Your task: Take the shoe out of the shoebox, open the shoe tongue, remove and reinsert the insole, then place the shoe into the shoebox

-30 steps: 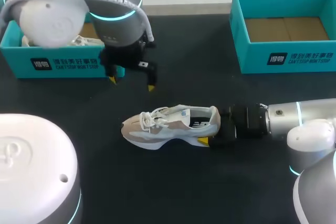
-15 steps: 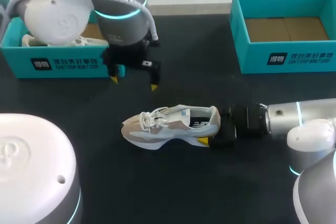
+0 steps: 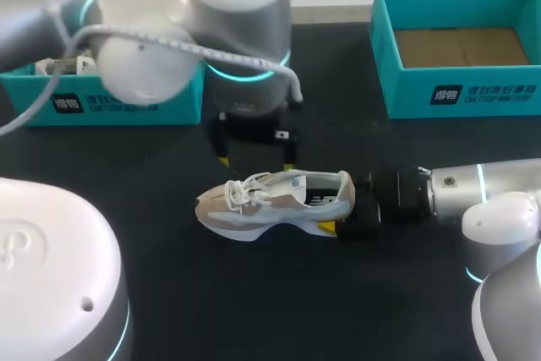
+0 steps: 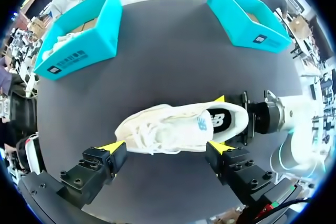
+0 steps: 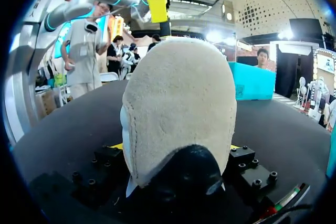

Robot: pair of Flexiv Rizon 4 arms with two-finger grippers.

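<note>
A black table (image 3: 296, 302) carries two teal shoeboxes: the left shoebox (image 3: 110, 109) with a pale shoe inside, and the right shoebox (image 3: 461, 95). Between them the shoe (image 3: 275, 200), white and beige, stands on its sole on the table, out of either box, toe toward the left arm's side. The right tool (image 3: 347, 207) reaches in low and grips the heel from both sides. The left tool (image 4: 168, 145) hangs over the laces, fingers spread wide, holding nothing.

Judging from this, the step in hand is opening the tongue. Next, the left tool should lower, pinch the tongue's upper edge and pull it toward the toe while the right braces the heel.
</note>
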